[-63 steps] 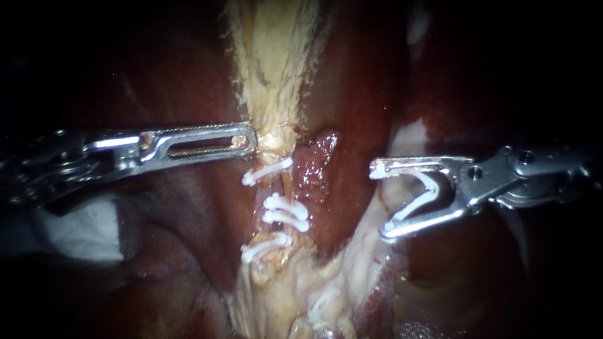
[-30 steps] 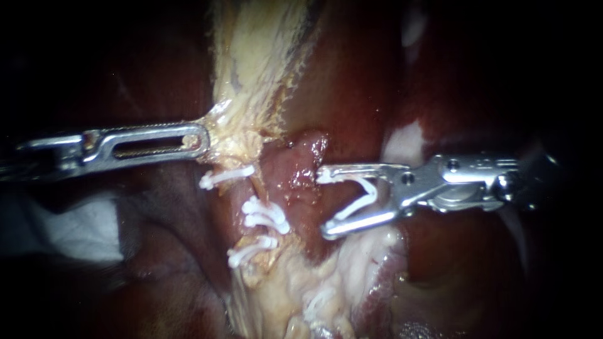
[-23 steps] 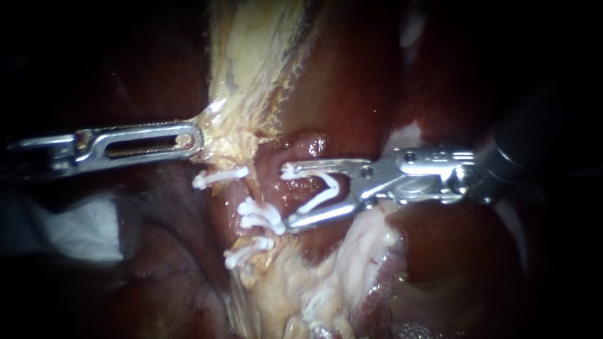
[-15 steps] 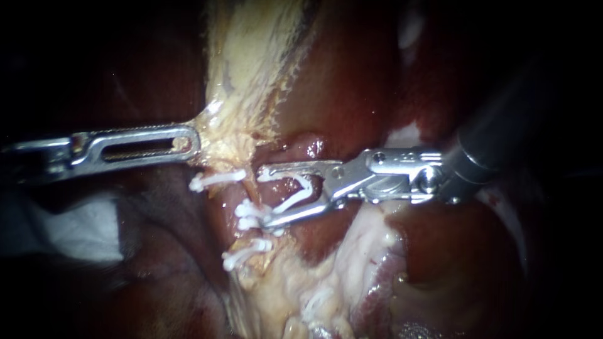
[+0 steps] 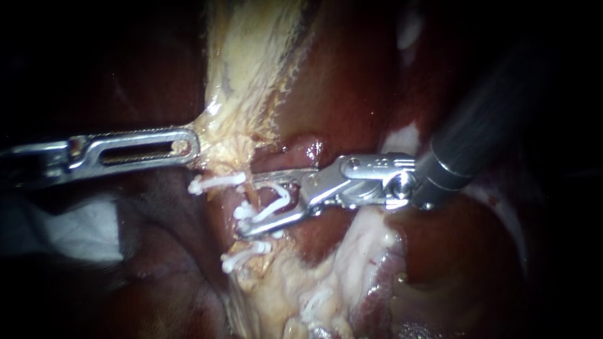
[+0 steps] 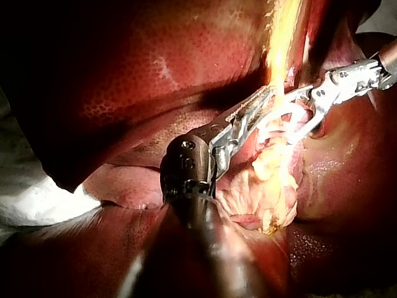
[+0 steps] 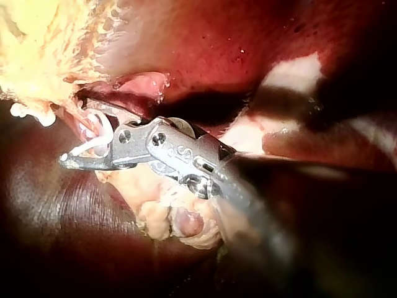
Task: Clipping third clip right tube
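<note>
Dark red liver (image 5: 358, 75) lying behind work site. Over last two seconds my right instrument (image 5: 250, 207) is moving in from right. Its jaws are standing wide, carrying new clip (image 5: 282, 196), now straddling tube (image 5: 251, 192) between top clip (image 5: 217, 182) and pair of clips (image 5: 246, 213). My left instrument (image 5: 188, 146) is gripping pale tissue (image 5: 229, 144) and dragging it leftward, tensioning tube. Judgement: position reached, squeeze not yet done.
</note>
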Controlling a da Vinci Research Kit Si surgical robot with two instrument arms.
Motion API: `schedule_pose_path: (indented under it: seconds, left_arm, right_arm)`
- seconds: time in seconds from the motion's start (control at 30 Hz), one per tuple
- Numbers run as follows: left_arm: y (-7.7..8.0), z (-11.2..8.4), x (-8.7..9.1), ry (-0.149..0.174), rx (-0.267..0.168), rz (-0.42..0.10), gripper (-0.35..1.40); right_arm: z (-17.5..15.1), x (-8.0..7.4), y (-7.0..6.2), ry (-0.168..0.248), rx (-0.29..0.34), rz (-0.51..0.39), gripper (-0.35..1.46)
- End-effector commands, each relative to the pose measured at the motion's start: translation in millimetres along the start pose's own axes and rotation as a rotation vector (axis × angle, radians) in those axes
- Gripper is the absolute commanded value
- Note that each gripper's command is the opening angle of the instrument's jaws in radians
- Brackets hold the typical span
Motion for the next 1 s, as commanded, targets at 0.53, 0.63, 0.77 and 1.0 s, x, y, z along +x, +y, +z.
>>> schedule_pose_path:
  seconds: [0.53, 0.63, 0.77, 1.0]
  left_arm:
    - [0.7, 0.2, -0.1, 0.000, -0.001, 0.001, -0.35]
    - [0.7, 0.3, -0.1, 0.000, -0.001, 0.001, -0.35]
    - [0.7, 0.3, 0.0, -0.001, -0.002, 0.001, -0.35]
    - [0.7, 0.5, 0.1, -0.002, -0.003, 0.002, -0.35]
  right_arm:
    - [1.1, 1.1, -1.6, 0.078, 0.095, 0.021, 0.57]
    - [1.4, 1.5, -1.6, 0.096, 0.105, 0.026, 0.57]
    - [1.4, 2.3, -1.4, 0.119, 0.111, 0.028, 0.56]
    - [0.6, 4.0, -1.1, 0.155, 0.118, 0.047, 0.54]
